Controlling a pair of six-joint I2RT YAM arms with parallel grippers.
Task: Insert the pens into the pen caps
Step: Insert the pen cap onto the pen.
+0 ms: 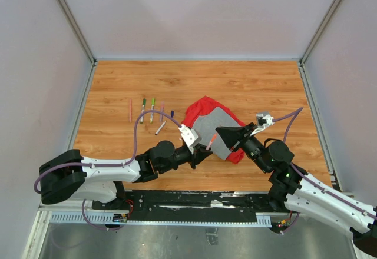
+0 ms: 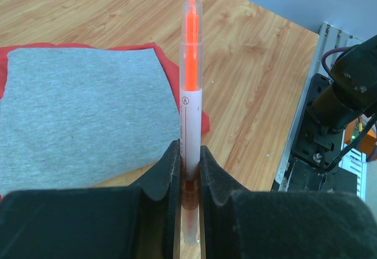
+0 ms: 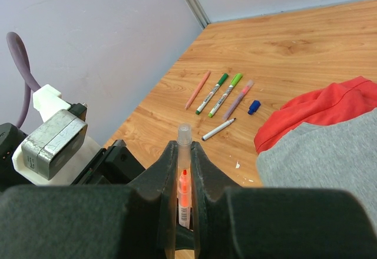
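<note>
1. The left tool (image 2: 188, 156) is clamped narrow on the white barrel of an orange pen (image 2: 189, 103).
2. Facing it, the right tool (image 3: 185, 153) pinches a clear cap (image 3: 185, 134), and the pen's orange tip sits inside that cap.
3. Both meet over the near-left edge of the red-and-grey cloth (image 1: 212, 123) on the table (image 1: 253, 88).
4. Farther left lie five loose pens (image 3: 224, 97), roughly side by side, with a blue cap (image 3: 254, 106) just beside them.
</note>
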